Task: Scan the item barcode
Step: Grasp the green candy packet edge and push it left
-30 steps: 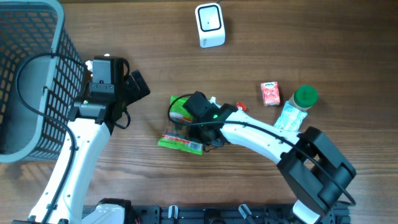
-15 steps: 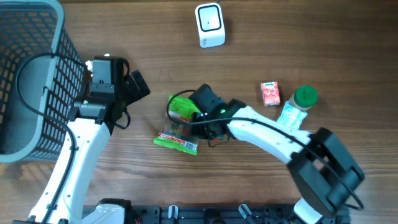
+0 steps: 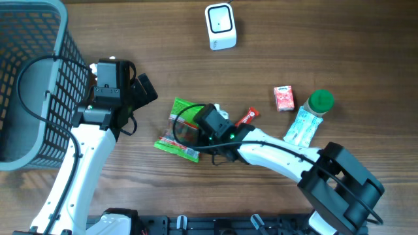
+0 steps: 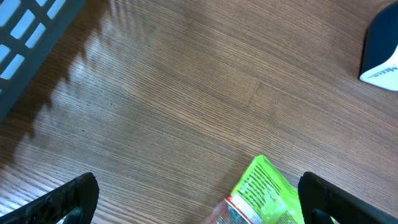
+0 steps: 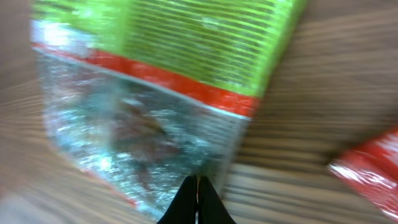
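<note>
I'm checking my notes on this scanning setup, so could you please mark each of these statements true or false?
1. The right gripper is shut on the edge of the green snack bag. True.
2. The left gripper is closed around the bottle. False: its jaws stand wide open and hold nothing, and it is near the basket.
3. The white scanner sits inside the basket. False: it stands on the bare table, well away from the basket.
4. The green-capped bottle is next to the small red box. True.
</note>
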Robot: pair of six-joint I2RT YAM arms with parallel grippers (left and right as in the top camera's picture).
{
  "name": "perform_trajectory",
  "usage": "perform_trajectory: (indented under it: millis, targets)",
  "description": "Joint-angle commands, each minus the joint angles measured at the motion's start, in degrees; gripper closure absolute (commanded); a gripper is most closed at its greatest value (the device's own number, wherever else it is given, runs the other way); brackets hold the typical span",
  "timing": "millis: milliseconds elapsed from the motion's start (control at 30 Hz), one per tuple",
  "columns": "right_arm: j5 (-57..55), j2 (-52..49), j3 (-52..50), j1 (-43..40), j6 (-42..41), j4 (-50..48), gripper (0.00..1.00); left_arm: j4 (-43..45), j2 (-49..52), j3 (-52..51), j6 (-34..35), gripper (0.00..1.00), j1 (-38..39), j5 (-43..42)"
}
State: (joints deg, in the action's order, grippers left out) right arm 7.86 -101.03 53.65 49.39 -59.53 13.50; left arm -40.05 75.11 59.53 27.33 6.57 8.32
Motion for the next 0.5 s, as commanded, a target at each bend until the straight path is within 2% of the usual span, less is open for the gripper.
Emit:
perform_trajectory:
  millis: [0, 67, 267, 467]
  targets:
    - [-4.0, -0.9, -0.1, -0.3, 8.6, -2.5, 0.95, 0.0, 0.0, 0.4, -0.1, 0.00, -0.4, 0.5]
    - [-4.9, -0.9, -0.1, -1.7, 11.5, -1.8, 0.95, 0.0, 0.0, 0.4, -0.1, 0.00, -0.4, 0.5]
    - [-5.9, -0.9, -0.2, -8.2, 9.9, -0.6, 0.95, 0.0, 0.0, 0.4, -0.1, 0.00, -0.4, 0.5]
    - [-5.9, -3.7, -0.2, -8.3, 8.6, -0.6, 0.95, 0.0, 0.0, 0.4, -0.1, 0.00, -0.4, 0.5]
